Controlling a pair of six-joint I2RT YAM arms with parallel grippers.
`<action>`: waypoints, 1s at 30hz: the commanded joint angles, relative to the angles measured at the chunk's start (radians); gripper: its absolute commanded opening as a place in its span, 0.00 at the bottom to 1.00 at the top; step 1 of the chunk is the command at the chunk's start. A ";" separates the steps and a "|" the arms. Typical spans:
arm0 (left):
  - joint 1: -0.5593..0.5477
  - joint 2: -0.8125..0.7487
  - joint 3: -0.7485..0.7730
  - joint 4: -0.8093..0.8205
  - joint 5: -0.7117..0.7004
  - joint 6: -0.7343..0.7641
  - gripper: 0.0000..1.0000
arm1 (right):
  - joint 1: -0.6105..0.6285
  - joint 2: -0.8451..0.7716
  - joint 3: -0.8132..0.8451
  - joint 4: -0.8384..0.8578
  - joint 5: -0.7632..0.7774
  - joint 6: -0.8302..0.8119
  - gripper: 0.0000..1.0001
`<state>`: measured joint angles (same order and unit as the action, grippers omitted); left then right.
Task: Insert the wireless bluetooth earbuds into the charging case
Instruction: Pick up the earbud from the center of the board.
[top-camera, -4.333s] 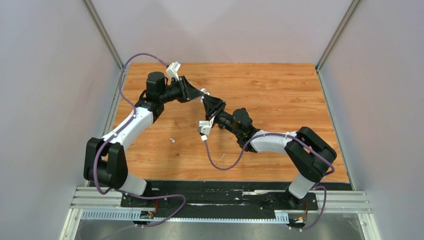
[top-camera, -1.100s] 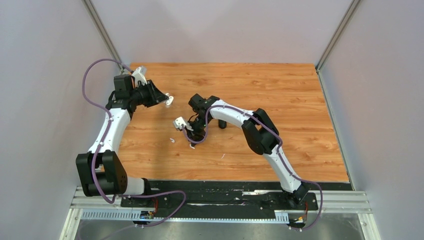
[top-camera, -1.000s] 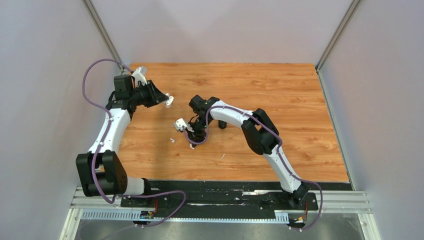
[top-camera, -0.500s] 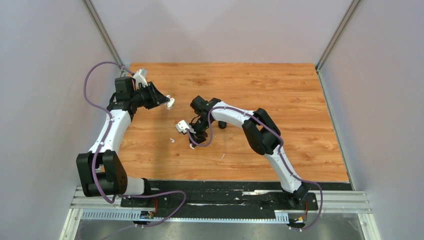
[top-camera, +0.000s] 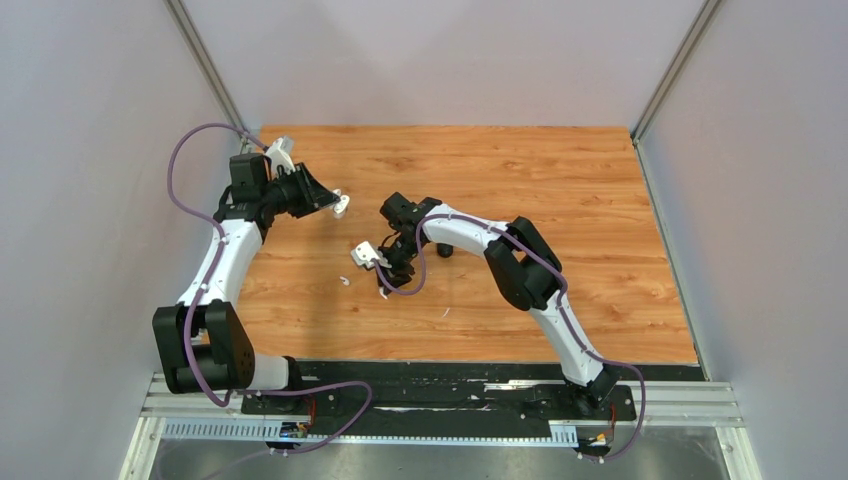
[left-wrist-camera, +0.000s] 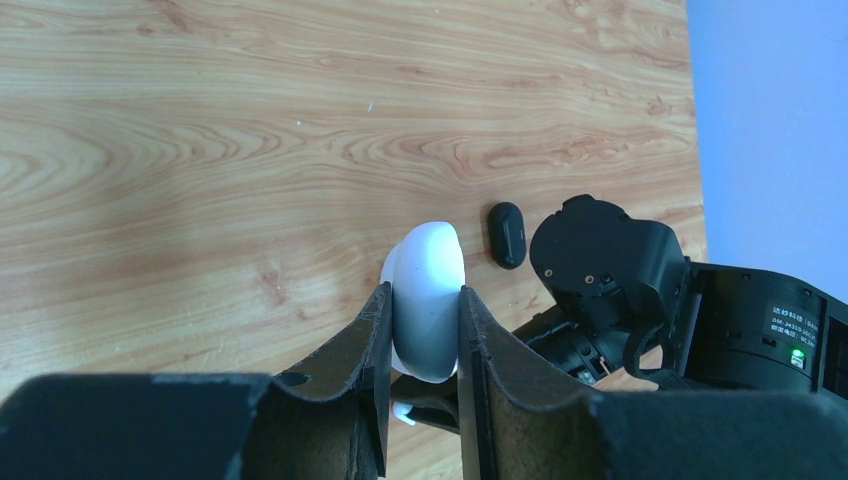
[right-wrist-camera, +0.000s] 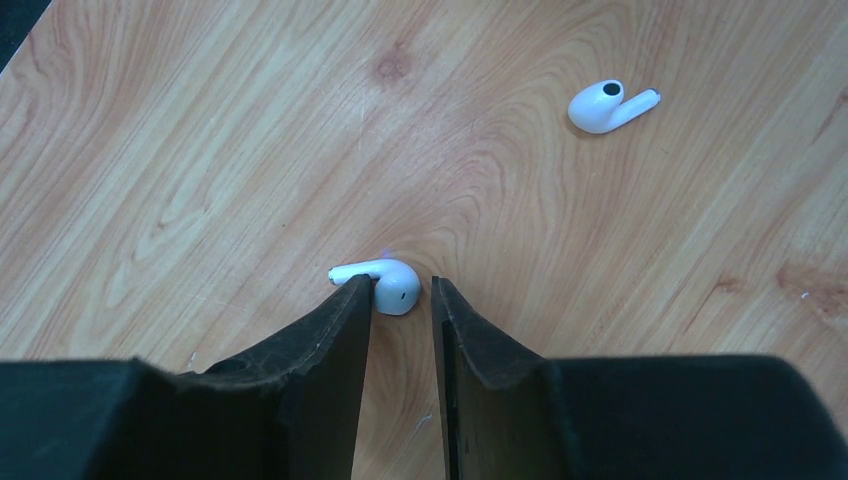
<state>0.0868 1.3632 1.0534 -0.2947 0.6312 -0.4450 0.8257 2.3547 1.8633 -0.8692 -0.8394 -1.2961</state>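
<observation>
Earbuds (right-wrist-camera: 392, 288), white, two, both lie loose on the surface (right-wrist-camera: 200, 150): the near one sits between the narrowly spread tips of the right claw (right-wrist-camera: 401, 292), not yet pinched; far earbud (right-wrist-camera: 608, 106) lies well apart. Charging case (left-wrist-camera: 428, 265), white, is pinched in the left claw (left-wrist-camera: 424, 300). Judged status: neither is inserted; both remain to do.
</observation>
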 joint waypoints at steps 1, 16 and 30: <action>0.007 -0.023 0.003 0.044 0.018 -0.010 0.00 | 0.016 0.006 -0.025 0.013 0.026 -0.031 0.31; 0.008 0.000 0.000 0.053 0.027 -0.007 0.00 | 0.012 -0.011 -0.029 0.048 0.025 0.042 0.10; -0.140 0.176 0.109 0.055 0.022 -0.040 0.00 | -0.074 -0.666 -0.585 0.869 0.428 0.391 0.00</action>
<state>0.0273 1.5078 1.0817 -0.2653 0.6334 -0.4603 0.7845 1.9369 1.4288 -0.4931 -0.5800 -1.0706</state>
